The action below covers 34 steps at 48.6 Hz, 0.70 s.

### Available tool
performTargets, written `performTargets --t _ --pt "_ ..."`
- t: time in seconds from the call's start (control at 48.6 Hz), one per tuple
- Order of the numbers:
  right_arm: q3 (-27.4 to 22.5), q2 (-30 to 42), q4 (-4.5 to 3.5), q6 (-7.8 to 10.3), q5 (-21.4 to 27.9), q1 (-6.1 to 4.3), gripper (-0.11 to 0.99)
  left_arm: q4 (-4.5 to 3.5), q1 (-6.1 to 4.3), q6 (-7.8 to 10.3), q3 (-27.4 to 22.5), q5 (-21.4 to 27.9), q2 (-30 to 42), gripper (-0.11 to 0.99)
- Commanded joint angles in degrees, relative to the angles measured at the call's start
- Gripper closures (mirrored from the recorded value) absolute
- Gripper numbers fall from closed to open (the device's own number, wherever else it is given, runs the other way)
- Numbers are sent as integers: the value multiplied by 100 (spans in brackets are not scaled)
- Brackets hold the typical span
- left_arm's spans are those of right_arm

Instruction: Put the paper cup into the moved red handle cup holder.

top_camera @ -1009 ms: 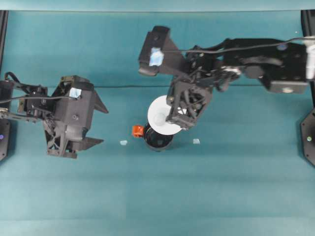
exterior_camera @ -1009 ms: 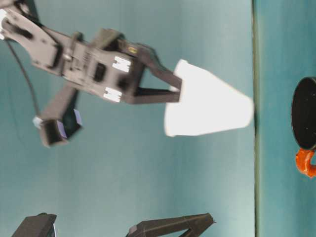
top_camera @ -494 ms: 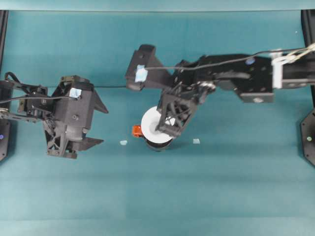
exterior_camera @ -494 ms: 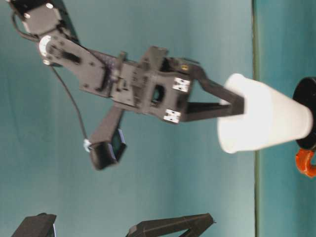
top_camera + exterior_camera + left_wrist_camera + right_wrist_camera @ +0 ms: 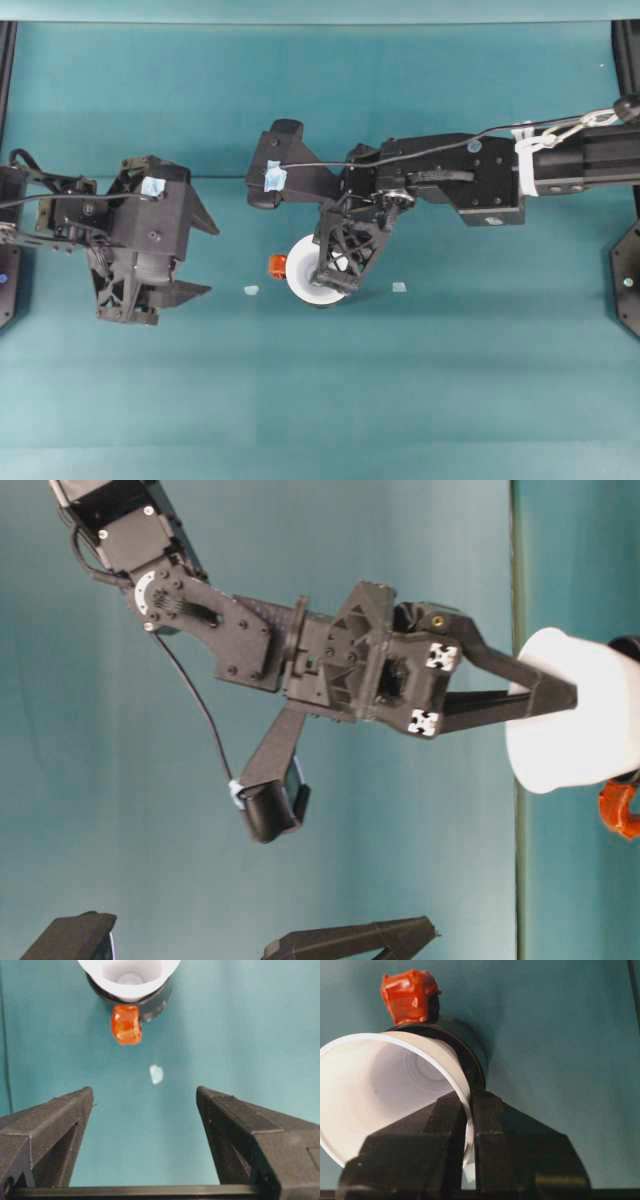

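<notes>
The white paper cup (image 5: pixel 305 284) stands over the black red handle cup holder (image 5: pixel 468 1049), with its narrow base down in the holder's mouth and leaning a little. The holder's red-orange tab (image 5: pixel 277 266) sticks out toward the left arm. My right gripper (image 5: pixel 335 276) is shut on the cup's rim, one finger inside the wall and one outside (image 5: pixel 469 1110). At table level the cup (image 5: pixel 570 720) reaches the holder's top (image 5: pixel 630 648). My left gripper (image 5: pixel 208 257) hovers open to the left, well apart from the cup (image 5: pixel 129 972).
Two small pale tape scraps lie on the teal table, one left of the holder (image 5: pixel 251 290) and one on its right (image 5: pixel 399 287). Black frame posts (image 5: pixel 628 270) stand at the table's side edges. The right arm spans the back right of the table.
My right arm has swung left and come down with the paper cup, from above and beside the holder to over it. The cup's base now meets the holder. The left arm stayed still.
</notes>
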Motion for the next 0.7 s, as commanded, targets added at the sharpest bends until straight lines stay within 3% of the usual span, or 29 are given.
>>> performTargets --t 0.0,0.679 --pt "26 -44 0 26 -18 35 96 9 -26 -9 -123 -53 -62 -1" --pt "88 -70 26 9 -229 70 95 0 -62 9 -114 -53 -79 -1"
